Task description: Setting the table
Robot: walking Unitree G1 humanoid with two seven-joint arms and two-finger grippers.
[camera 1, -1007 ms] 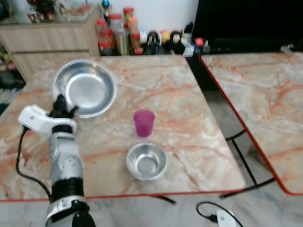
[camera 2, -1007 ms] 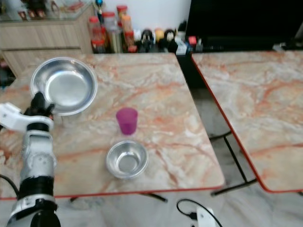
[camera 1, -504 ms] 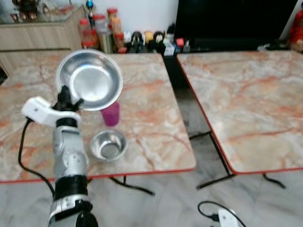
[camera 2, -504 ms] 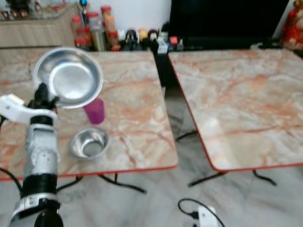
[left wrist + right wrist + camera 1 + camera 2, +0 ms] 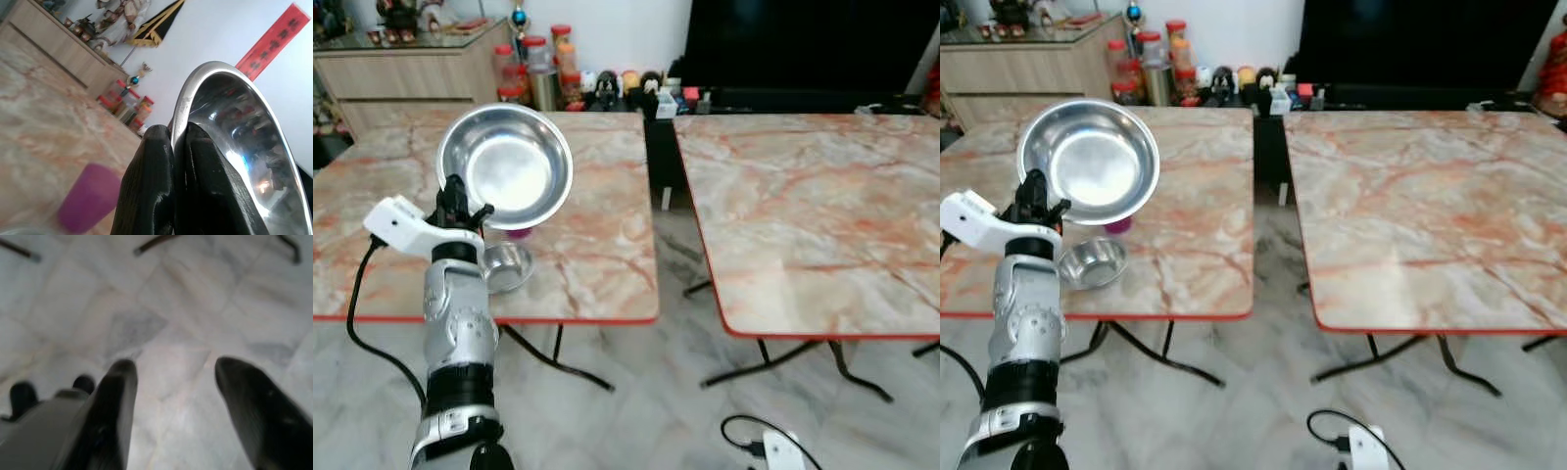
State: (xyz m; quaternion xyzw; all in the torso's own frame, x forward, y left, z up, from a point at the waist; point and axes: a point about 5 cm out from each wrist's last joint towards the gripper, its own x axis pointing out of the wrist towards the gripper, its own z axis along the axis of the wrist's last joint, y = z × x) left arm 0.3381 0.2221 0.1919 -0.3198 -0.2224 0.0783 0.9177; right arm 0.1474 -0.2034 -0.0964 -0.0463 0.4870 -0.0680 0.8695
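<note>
head stereo pair: high, facing forward and down, both sharing two marble-patterned red-edged benches | left wrist: close along left end effector and round steel bowl | right wrist: facing down at pale marble floor

Even daylight fills my head views; glare streaks the steel bowl; my right wrist view blurs
</note>
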